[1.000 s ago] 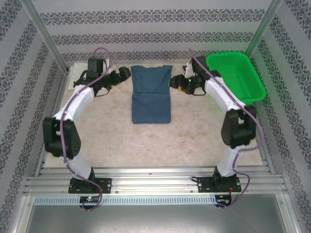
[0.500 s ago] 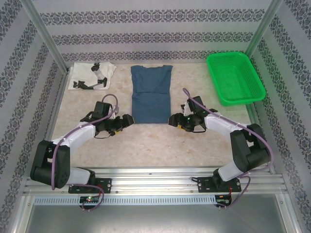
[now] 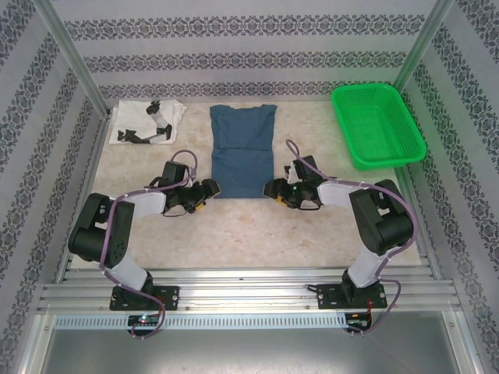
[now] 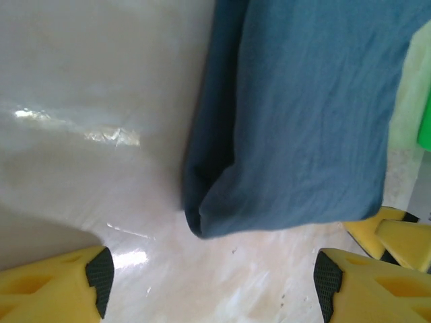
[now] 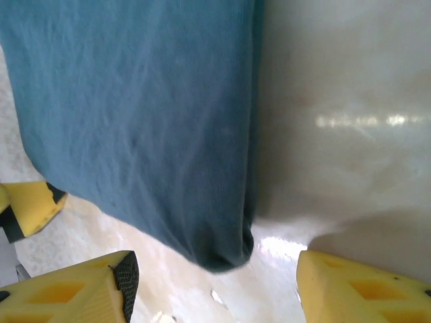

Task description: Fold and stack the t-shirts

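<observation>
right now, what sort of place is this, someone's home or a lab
Probably a lab test cell for robot laundry folding, not a home: patterned panels hung on aluminium posts enclose a marble-look table, and two robot arms are bolted to a metal rail at its near edge.

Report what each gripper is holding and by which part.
Nothing is held. The left gripper and right gripper both have jaws open, each facing a near corner of the blue shirt without closing on it.
</observation>
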Controlling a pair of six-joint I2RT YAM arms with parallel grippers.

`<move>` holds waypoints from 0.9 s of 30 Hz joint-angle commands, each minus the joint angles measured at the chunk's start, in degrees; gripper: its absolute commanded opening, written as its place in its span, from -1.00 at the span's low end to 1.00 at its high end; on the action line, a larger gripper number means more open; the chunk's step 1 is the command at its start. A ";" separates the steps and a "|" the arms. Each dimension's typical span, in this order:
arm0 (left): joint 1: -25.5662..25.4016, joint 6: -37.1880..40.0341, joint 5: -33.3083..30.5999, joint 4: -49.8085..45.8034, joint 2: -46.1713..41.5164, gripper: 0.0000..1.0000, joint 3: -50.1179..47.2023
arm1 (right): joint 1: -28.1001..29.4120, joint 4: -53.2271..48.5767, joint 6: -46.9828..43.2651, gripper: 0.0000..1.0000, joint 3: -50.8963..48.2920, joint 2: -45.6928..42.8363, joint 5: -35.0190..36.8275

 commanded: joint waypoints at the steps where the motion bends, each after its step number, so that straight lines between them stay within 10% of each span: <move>1: -0.65 0.01 -3.71 3.36 3.08 0.59 1.99 | -0.31 3.29 1.36 0.26 2.16 2.93 -0.22; 27: -3.28 -2.64 1.31 4.32 16.33 0.10 14.91 | -1.20 -0.42 1.39 -0.24 10.02 8.59 -3.08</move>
